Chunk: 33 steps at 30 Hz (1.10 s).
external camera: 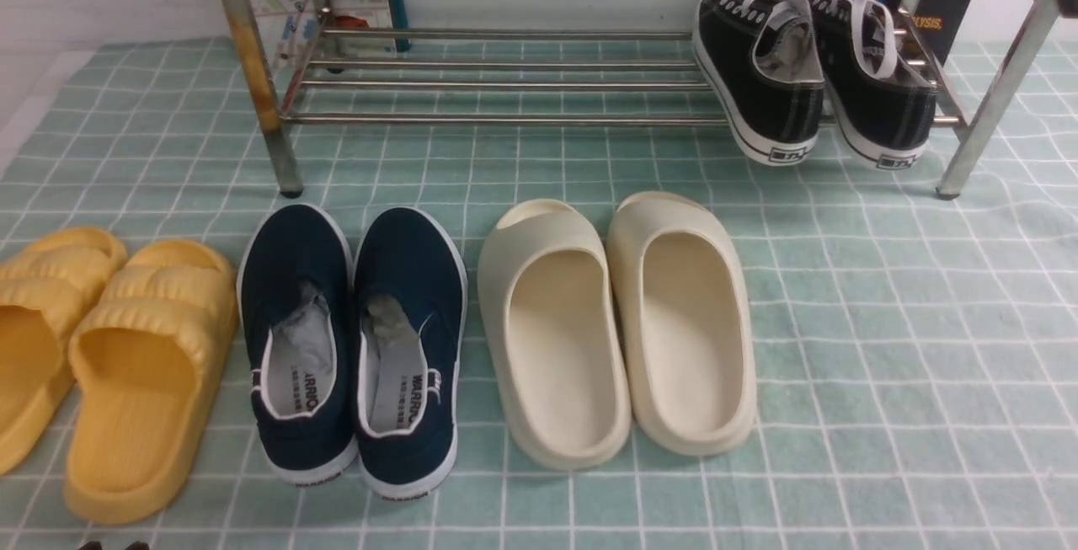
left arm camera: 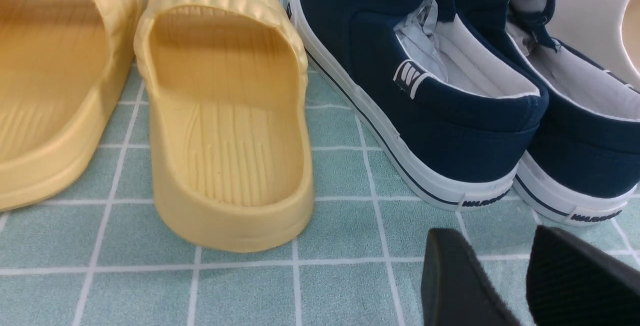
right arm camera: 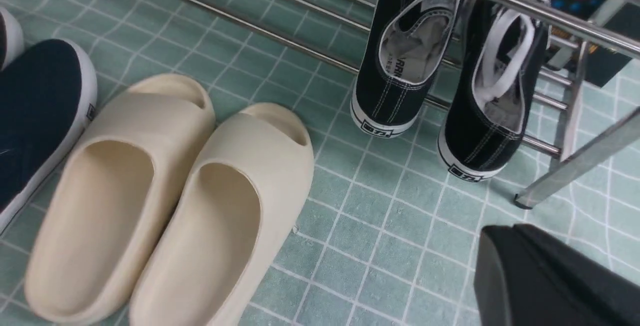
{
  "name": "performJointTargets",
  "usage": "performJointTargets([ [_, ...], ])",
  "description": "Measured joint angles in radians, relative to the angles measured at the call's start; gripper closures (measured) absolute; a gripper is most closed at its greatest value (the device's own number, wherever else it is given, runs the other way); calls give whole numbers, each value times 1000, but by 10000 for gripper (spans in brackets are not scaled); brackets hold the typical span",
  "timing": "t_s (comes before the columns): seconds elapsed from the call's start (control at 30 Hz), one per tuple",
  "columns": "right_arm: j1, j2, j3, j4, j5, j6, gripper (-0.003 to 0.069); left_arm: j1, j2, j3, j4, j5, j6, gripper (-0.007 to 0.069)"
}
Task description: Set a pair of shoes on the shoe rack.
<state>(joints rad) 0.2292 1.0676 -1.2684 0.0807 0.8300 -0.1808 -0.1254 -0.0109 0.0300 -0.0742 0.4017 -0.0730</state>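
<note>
- Pair of shoes [external camera: 813,70], on the shoe rack: black canvas, white laces, white soles with a thin black stripe, grey insoles.
- Shoe rack [external camera: 505,119]: shiny silver tubes; yellowish-brown stains on one leg.
- Slip-ons [external camera: 354,339], in front of the shoe rack: navy, white trim, white soles, pale grey lining.
- Slides [external camera: 619,327], beside the slip-ons: plain cream.
- Ridged slippers [external camera: 101,365], on the slip-ons' other side: yellow.
- Cloth [external camera: 909,348] under the shoe rack: pale green, white grid lines.
</note>
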Motion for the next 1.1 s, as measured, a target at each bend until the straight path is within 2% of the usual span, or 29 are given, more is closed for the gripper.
performJointTargets([
  [0.27, 0, -441, 715, 23, -482, 14, 654, 0, 0, 0, 0, 0, 0, 386],
  [0.3, 0, -449, 715, 23, -498, 14, 654, 0, 0, 0, 0, 0, 0, 386],
  [0.4, 0, -552, 1027, 23, -787, 15, 654, 0, 0, 0, 0, 0, 0, 386],
  [0.43, 0, -556, 1041, 23, -802, 15, 654, 0, 0, 0, 0, 0, 0, 386],
  [0.53, 0, -590, 1248, 26, -1068, 18, 650, 0, 0, 0, 0, 0, 0, 386],
  [0.83, 2, -601, 1293, 26, -1089, 26, 644, 0, 0, 0, -1, 1, 0, 386],
  [0.97, 0, -726, 1294, 6, -1045, 27, 643, 0, 0, 0, -1, 1, 0, 386],
  [1.1, -51, -907, 1294, -47, -1032, 27, 638, 0, 0, 0, -1, 0, 0, 386],
])
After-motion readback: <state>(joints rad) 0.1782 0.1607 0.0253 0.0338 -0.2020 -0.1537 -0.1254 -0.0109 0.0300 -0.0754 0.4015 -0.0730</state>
